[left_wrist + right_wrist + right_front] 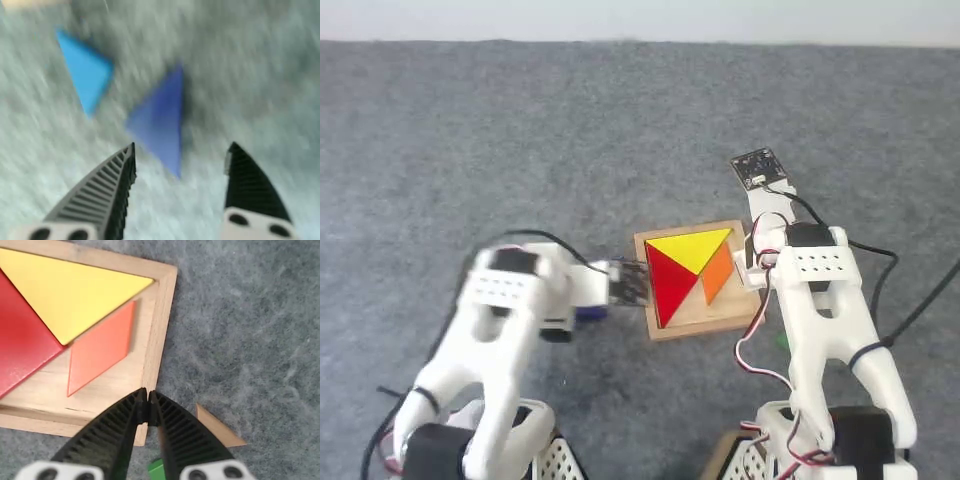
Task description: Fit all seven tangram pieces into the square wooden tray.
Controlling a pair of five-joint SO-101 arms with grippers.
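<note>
The square wooden tray (724, 318) lies mid-table and holds a yellow triangle (690, 249), a red triangle (667, 280) and an orange parallelogram (718, 273). My right gripper (147, 393) is shut on nothing, its tips over the tray's rim (159, 335) by the orange parallelogram (100, 347). A tan triangle (218, 428) and a green piece (156, 470) lie on the carpet beside it. My left gripper (182, 146) is open above a dark blue triangle (160, 120), with a light blue triangle (87, 70) farther off. In the high view the left gripper (628, 285) is by the tray's left edge.
Grey carpet covers the table. The green piece (782, 341) shows under the right arm. A blue piece (590, 313) peeks out under the left arm. Both arm bases stand at the near edge, with open carpet beyond the tray.
</note>
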